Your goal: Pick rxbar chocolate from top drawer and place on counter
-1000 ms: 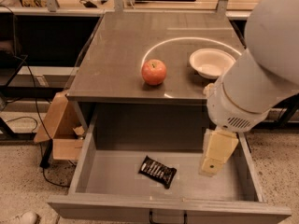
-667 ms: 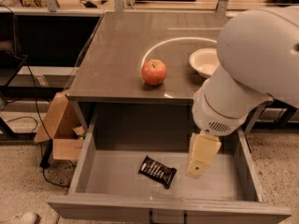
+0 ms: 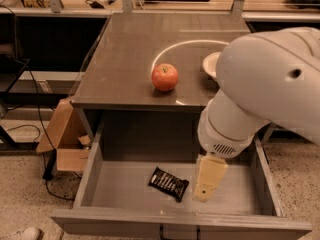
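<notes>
The rxbar chocolate (image 3: 169, 183), a flat black-wrapped bar, lies tilted on the floor of the open top drawer (image 3: 125, 194), near its middle. My gripper (image 3: 204, 193) hangs inside the drawer just right of the bar, its cream finger pointing down, close to the bar's right end. The big white arm fills the right side and hides part of the drawer's right half. Behind the drawer lies the counter (image 3: 130, 54), with a bright ring reflection on it.
A red apple (image 3: 165, 77) sits on the counter near its front edge. A white bowl (image 3: 210, 65) is partly hidden behind the arm. A brown cardboard box (image 3: 62, 139) stands on the floor left of the drawer, with cables beside it.
The arm has swung left and down into the drawer, bringing the gripper from the right side to right beside the bar. The bar and apple have not moved.
</notes>
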`<state>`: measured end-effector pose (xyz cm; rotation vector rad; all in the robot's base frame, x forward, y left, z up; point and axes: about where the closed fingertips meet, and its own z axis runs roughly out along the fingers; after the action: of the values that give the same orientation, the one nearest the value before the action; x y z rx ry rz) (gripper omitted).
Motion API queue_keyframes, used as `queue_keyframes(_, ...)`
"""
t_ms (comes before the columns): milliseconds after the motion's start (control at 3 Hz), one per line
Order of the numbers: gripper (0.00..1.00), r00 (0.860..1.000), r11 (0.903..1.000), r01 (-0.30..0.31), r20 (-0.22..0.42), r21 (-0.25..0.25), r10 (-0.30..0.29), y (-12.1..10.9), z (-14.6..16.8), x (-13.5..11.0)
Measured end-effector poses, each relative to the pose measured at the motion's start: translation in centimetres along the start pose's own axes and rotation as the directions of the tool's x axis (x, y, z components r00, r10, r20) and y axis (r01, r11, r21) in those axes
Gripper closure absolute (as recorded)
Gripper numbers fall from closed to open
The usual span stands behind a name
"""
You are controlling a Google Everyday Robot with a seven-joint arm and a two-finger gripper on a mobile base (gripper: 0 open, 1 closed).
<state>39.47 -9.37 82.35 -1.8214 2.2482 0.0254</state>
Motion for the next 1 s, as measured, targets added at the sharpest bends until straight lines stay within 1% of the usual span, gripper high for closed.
queue_keyframes(333, 0.00, 1.000, 0.9988, 0.020, -0.022, -0.044, -0.021, 1.6, 3.7, -1.6)
queue_keyframes(667, 0.00, 1.000, 0.9990, 0.010, -0.025, -0.043, -0.011, 1.6, 4.1, -1.6)
queue_keyframes(1000, 0.00, 0.999, 0.9989, -0.036, -0.027, -0.029, 0.035, 1.7, 4.9, -1.4)
